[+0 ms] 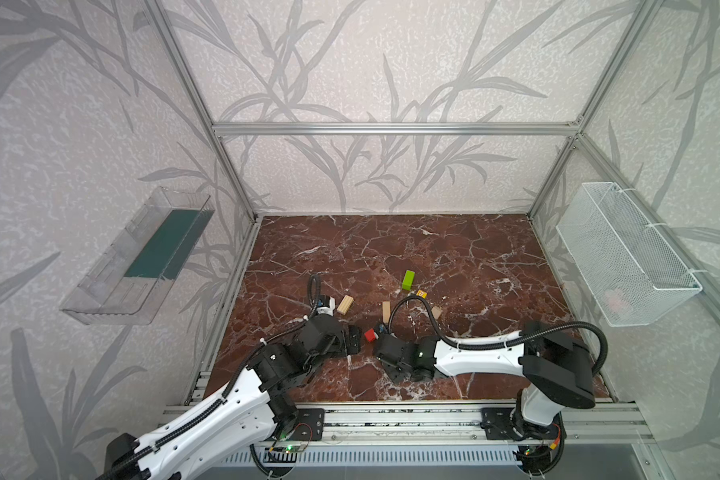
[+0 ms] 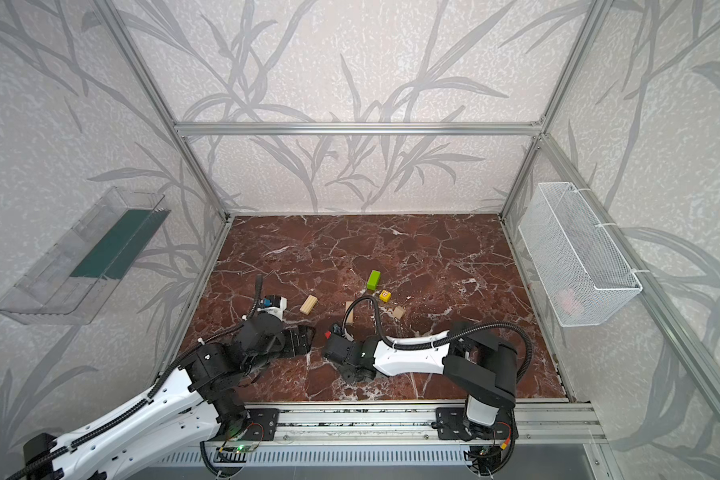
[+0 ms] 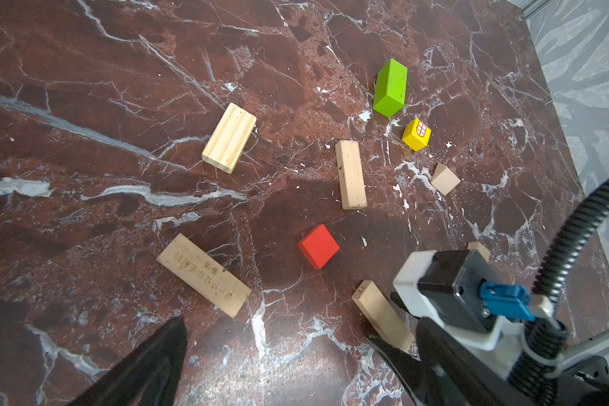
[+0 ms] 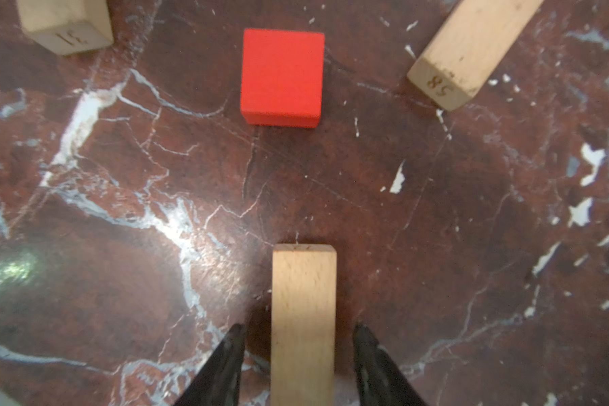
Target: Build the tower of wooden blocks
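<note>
Step in hand: pick-up of a base plank (image 4: 303, 298). It lies flat on the worktop (image 4: 120, 175), near the red cube (image 4: 282, 73). The right claw (image 4: 299, 332) straddles it, part open, with a gap at each side, gripping nothing. The left claw (image 3: 275, 330) hangs fully open and empty. Nothing is stacked yet. Next move: close squarely on the plank, then lift.

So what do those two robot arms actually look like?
White shells on the left arm and right arm, black joints, ribbed black cables looping alongside. The left hand and right hand each have two tapered black fingers.
</note>
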`<state>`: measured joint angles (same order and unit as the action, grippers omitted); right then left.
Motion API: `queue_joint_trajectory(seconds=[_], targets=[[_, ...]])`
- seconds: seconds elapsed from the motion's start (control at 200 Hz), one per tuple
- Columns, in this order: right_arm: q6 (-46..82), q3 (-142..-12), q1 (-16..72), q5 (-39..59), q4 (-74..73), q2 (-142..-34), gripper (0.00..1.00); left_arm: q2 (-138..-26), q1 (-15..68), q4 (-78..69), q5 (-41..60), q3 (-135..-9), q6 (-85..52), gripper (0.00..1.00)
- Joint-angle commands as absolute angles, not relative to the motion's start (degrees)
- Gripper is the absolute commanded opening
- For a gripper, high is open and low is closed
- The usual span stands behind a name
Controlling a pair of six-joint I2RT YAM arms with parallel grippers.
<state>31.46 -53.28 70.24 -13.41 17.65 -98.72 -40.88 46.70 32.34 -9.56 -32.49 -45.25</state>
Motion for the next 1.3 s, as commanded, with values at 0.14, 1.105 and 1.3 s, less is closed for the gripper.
queue_joint_trajectory(seconds=[0.14, 1.105, 1.3], targets=[[31.0, -53.9, 69.7, -13.7, 17.6, -100.5, 0.46, -40.7, 46.4, 32.9, -11.1, -31.8, -46.1, 1.0], [34.5, -51.8, 64.9, -18.2, 20.6, -90.8, 0.16, -45.1, 45.9, 30.3, -10.8, -34.6, -45.2, 0.99], [36.2, -51.7, 60.9, -19.4, 19.7, -89.4, 0.16, -47.4, 45.4, 28.2, -10.7, -35.4, -45.4, 1.0]])
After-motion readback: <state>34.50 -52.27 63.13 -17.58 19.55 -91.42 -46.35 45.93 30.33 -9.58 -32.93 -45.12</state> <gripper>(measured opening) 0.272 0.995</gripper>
